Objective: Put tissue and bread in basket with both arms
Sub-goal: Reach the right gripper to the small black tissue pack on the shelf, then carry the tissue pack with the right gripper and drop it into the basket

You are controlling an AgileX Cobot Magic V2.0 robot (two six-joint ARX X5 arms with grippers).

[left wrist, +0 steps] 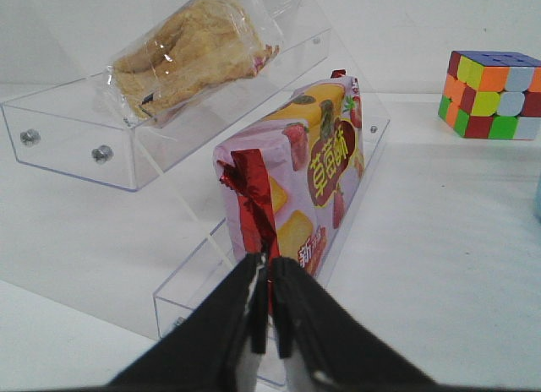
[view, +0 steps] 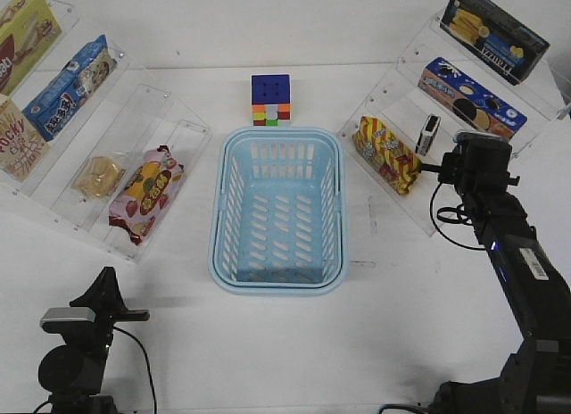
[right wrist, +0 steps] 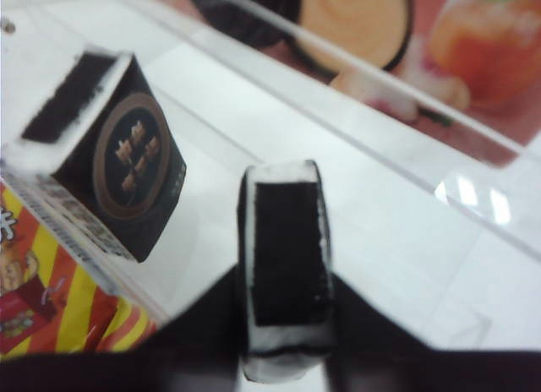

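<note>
The light-blue basket [view: 217, 227] stands empty in the middle of the table. The bread [view: 98, 176] lies on the left clear shelf, and the left wrist view shows it too [left wrist: 190, 54]. My left gripper [view: 107, 276] is shut and empty, low at the front left. In its wrist view [left wrist: 269, 261] it points at the strawberry bag's crimped end. My right gripper [view: 434, 169] is at the right shelf. In its wrist view [right wrist: 283, 282] it is shut on one black tissue pack [right wrist: 283, 240]. A second pack [right wrist: 110, 155] stands beside it [view: 428, 133].
A pink-red strawberry bag [view: 145, 194] lies below the bread [left wrist: 296, 181]. A colour cube [view: 270, 100] sits behind the basket [left wrist: 490, 95]. A yellow-red striped snack bag [view: 386, 153] lies on the right shelf's lowest step [right wrist: 51, 282]. Snack boxes fill the upper shelves on both sides.
</note>
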